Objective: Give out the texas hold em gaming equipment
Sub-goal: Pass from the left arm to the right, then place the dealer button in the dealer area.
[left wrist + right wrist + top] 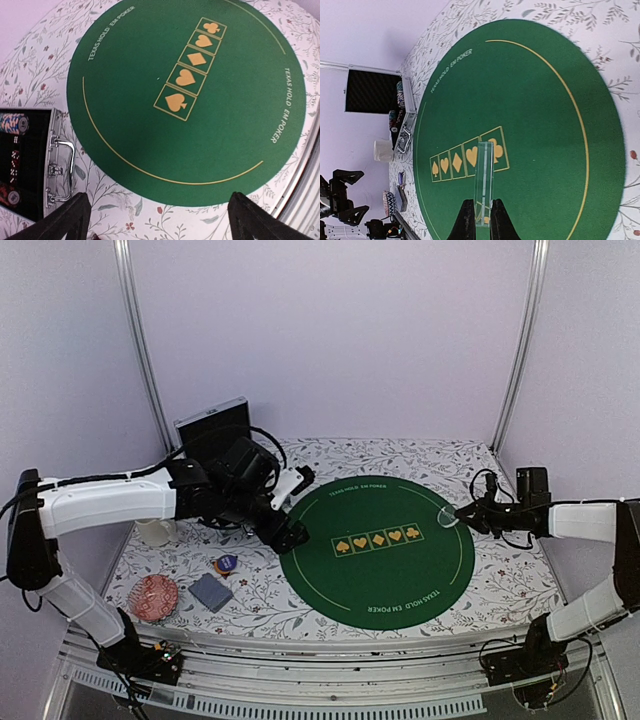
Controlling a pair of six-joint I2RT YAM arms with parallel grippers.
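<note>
1. Poker chips (12,122) sit stacked in the open metal case (54,125) at the far left of the worktop (500,580), just beside the green mat (377,585).
2. Left hand (157,200) hangs over the mat's left part, its fingers spread wide and holding nothing.
3. Right hand (479,207) is closed on a pale, see-through round button (484,170), held on edge over the mat's right side near the club square.
4. Blue-grey cards (210,592) lie on the near-left worktop. The purple and orange buttons (226,564) are just beyond them, a red patterned round object (155,597) is beside them, and a cream mug (153,531) stands further back.
</note>
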